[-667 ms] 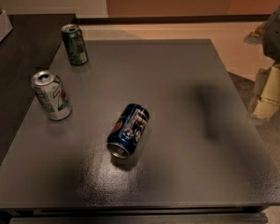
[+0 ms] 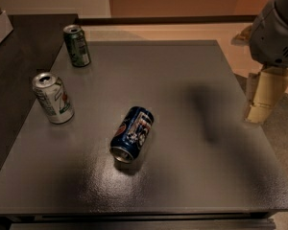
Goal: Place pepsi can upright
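Found pepsi can (image 2: 132, 134) on its side near the middle of the grey table (image 2: 182, 71), silver top toward the near edge; located gripper (image 2: 257, 115) beyond the right edge, well apart; it is open.

glossy blue metal pepsi can (image 2: 132, 134), silvery at its end; dark bench (image 2: 182, 75), finely grained with a dull sheen; matt cream plastic-looking hand (image 2: 258, 115) just past the bench's right edge.

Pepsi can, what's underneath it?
The pepsi can lies on its side directly on the dark table; only its shadow shows there. The strip under it is covered. The gripper hangs by the table's right edge, away from the can.
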You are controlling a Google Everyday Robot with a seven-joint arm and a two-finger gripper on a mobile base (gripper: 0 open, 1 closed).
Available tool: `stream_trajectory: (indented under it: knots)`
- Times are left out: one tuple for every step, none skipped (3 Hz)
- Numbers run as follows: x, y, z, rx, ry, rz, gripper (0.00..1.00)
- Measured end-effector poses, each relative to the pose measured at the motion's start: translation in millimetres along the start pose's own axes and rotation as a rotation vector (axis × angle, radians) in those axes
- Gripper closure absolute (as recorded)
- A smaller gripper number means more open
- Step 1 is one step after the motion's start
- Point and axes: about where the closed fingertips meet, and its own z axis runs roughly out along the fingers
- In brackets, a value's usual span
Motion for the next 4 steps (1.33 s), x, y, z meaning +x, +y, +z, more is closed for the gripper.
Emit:
stream_trajectory:
  knots:
    - [-41, 3, 34, -0.051, -0.006, -0.209, 0.0]
    - [-85, 5, 64, -0.096, -0.037, -0.417, 0.0]
    - [-127, 17, 85, -0.137, -0.088, -0.599, 0.0]
    - [-159, 38, 96, -0.166, -0.143, -0.764, 0.0]
